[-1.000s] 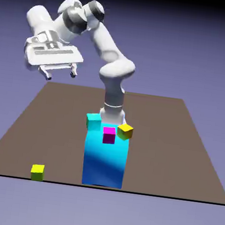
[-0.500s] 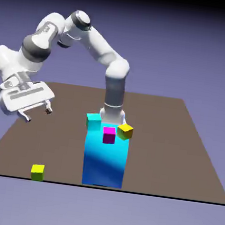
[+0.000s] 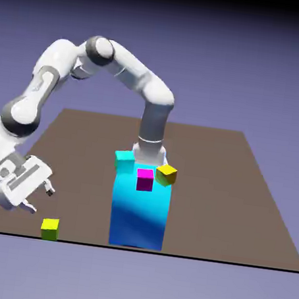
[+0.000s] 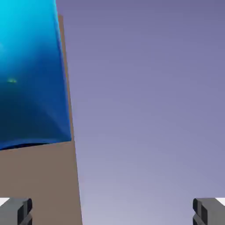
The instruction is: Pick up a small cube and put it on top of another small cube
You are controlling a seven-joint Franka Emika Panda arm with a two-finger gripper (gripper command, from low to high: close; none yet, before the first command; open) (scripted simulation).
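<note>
- Gripper (image 3: 42,202) tilts, jaws wide apart, holding nothing; the approach seems in hand.
- Lime cube (image 3: 50,229) sits near the gripper, just below it in the exterior view; the next move likely needs levelling and lowering over it.
- Cyan cube (image 3: 124,161), the stacking target, is well right of the gripper.

Gripper (image 3: 43,202) open, tilted, near the lime cube (image 3: 49,229), which sits at the table's (image 3: 221,208) near edge. Cyan cube (image 3: 124,161), magenta cube (image 3: 145,180), golden cube (image 3: 166,175) grouped at the blue block's (image 3: 139,214) top.
</note>
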